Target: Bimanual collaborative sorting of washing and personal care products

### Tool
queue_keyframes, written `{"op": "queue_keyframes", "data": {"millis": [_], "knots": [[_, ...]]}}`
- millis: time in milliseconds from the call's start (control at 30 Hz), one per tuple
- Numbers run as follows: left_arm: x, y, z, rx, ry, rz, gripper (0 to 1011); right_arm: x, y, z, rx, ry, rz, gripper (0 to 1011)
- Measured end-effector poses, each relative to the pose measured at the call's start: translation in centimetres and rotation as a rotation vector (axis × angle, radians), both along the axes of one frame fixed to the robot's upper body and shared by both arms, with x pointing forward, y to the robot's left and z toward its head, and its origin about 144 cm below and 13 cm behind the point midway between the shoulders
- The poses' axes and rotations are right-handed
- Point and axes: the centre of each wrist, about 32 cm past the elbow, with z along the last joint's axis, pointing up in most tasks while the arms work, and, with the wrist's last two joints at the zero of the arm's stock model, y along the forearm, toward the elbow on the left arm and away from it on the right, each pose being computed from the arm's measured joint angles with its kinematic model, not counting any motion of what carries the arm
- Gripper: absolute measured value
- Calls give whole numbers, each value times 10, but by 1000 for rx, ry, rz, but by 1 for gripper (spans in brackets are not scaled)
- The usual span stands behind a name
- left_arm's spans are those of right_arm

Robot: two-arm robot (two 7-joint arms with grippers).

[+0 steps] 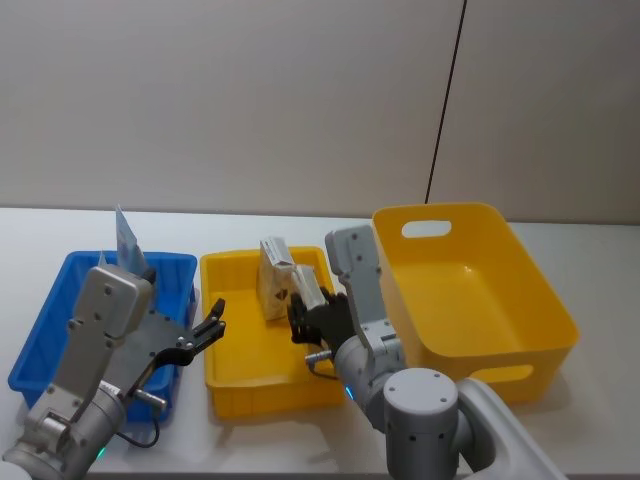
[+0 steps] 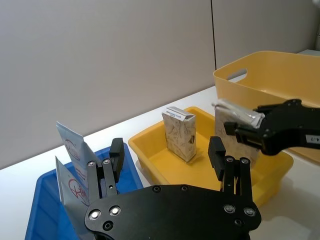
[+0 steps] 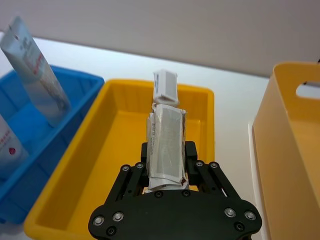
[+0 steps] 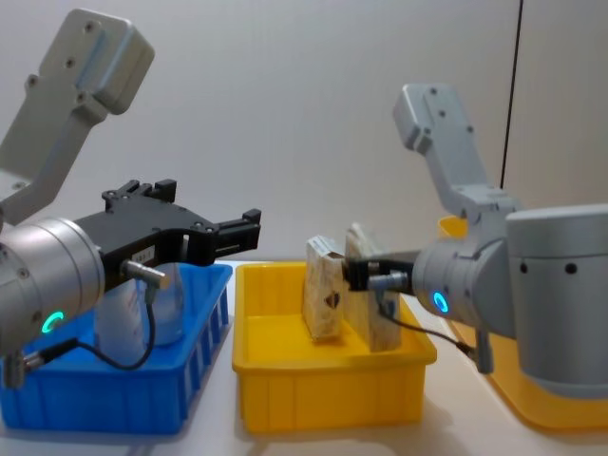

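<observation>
Left end effector point(image 1: 218, 315) hangs forward, fingers spread wide; right end effector point(image 1: 303, 312) reaches ahead, fingers clamped tight.

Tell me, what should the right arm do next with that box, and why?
Probably carry it to the large yellow bin, then open the right tool: it grips a box inside the small tray, beside a second box standing there, so letting go now would only leave it in the tray.

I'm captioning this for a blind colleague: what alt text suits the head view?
The right tool grips a cream box in a small yellow tray, beside a second box standing in it. The left tool hangs open by a blue bin holding a tube; a large yellow bin sits to the right.
</observation>
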Motion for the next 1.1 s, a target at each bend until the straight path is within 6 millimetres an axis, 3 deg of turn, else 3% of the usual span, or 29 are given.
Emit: {"op": "queue_keyframes", "data": {"millis": [467,733,1100], "knots": [[0,0,0,0,0,0,1001,0,-13,20,40,-179,-21,356],[0,0,0,0,0,0,1001,3,-39,38,22,-253,-117,356],[0,0,0,0,0,0,1001,9,-69,48,-12,-229,-207,356]]}}
